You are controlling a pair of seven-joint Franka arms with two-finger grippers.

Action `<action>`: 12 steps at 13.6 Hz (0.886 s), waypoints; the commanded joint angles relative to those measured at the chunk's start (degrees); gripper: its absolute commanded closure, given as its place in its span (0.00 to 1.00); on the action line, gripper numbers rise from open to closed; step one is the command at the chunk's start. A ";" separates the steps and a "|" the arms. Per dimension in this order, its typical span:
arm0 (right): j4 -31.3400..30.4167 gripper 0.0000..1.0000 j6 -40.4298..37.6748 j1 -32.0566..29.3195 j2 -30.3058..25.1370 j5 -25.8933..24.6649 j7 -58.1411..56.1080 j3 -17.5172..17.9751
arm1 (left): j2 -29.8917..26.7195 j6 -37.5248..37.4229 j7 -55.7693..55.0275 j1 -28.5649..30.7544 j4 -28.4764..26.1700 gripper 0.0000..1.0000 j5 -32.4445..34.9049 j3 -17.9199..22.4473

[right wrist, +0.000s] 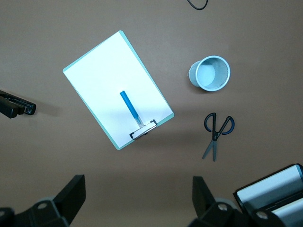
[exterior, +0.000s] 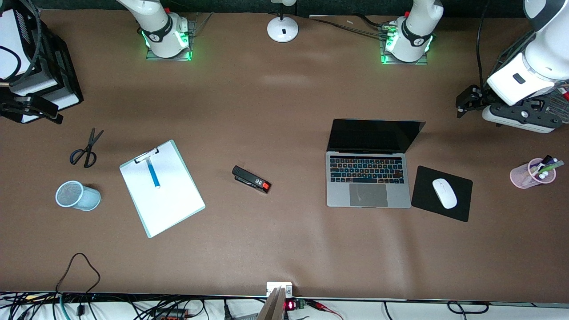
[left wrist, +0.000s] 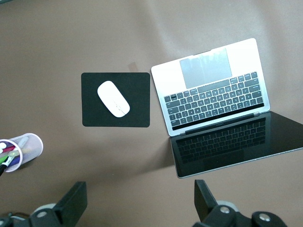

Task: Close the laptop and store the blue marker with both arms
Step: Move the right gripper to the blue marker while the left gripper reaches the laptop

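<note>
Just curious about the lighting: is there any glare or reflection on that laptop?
Left wrist view: the laptop palm rest glares near white, and its black screen mirrors the keyboard. Front view: the screen looks plain dark, and green light glows at both arm bases.

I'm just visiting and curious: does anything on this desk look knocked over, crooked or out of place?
Little stands out. The clipboard lies askew to the table edges, with the blue marker loose on its paper. The light-blue mesh cup beside it looks upright. The laptop sits open and square. Nothing looks spilled or damaged.
</note>
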 commanded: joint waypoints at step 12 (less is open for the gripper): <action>-0.82 0.00 4.20 -0.04 4.25 1.79 0.32 0.13 | 0.94 -1.47 -1.98 -0.30 1.19 0.62 1.21 -0.04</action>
